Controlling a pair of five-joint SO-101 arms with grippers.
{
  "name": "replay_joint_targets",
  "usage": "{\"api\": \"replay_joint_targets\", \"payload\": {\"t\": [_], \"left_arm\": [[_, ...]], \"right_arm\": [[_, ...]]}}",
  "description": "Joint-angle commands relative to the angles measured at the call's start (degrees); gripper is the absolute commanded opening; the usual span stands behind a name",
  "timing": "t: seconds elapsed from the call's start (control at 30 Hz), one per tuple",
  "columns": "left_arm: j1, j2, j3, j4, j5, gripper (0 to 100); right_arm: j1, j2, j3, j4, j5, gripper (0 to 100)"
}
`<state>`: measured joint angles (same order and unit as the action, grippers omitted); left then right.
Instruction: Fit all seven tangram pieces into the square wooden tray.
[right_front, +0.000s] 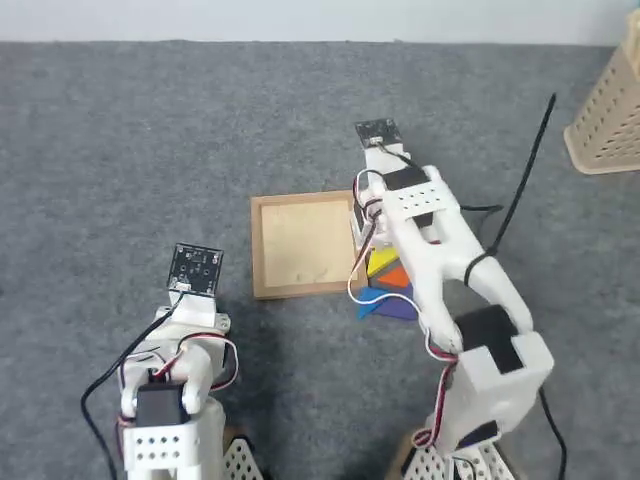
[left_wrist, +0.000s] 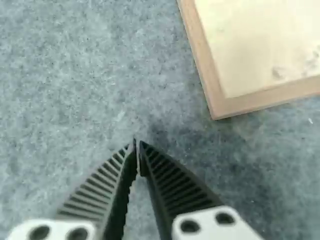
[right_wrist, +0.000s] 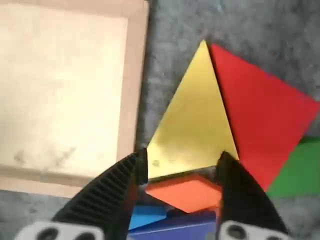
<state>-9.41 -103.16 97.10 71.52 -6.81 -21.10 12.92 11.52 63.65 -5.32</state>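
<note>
Zero of seven pieces are home. In the high view, the square wooden tray lies bare on the grey bench. The tangram pieces sit bunched just beside its right edge, partly under the right arm. By that showing, every placement is left to do. The left arm stands at the near left, well apart from the pile.

From the left wrist, the left tool is pinched closed on nothing, poised over bare bench near the tray's near left corner.

From the right wrist, the right tool is spread wide and holds nothing. Its jaws stand either side of the spot where the yellow triangle meets the orange piece. The red triangle touches the yellow one's right side. The green piece is cut off at the frame edge. The blue piece and the dark blue piece are half hidden behind the tool. Six colours can be counted; the seventh piece is perhaps buried in the stack. Whether the tool's tips touch anything cannot be told.
</note>
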Motion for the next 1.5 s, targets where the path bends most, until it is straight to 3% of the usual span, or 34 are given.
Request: {"api": "replay_joint_targets", "payload": {"t": [0.0,0.23,0.9,1.17,1.47], "left_arm": [[-0.3,0.0,-0.5,0.3,-0.5,1],[-0.3,0.0,-0.5,0.3,-0.5,1],[-0.3,0.0,-0.5,0.3,-0.5,1],[-0.3,0.0,-0.5,0.3,-0.5,1],[-0.3,0.0,-0.5,0.3,-0.5,1]], "right_arm": [[-0.4,-0.7,-3.5,0.3,-1.0,24.7],[2.9,2.7,-3.6,-1.8,-1.1,25.0],[2.2,7.5,-6.0,-2.0,-1.1,24.9],[-0.5,6.6,-12.5,3.6,-7.3,25.0],[0.1,13.4,-12.7,1.5,-7.0,25.0]]}}
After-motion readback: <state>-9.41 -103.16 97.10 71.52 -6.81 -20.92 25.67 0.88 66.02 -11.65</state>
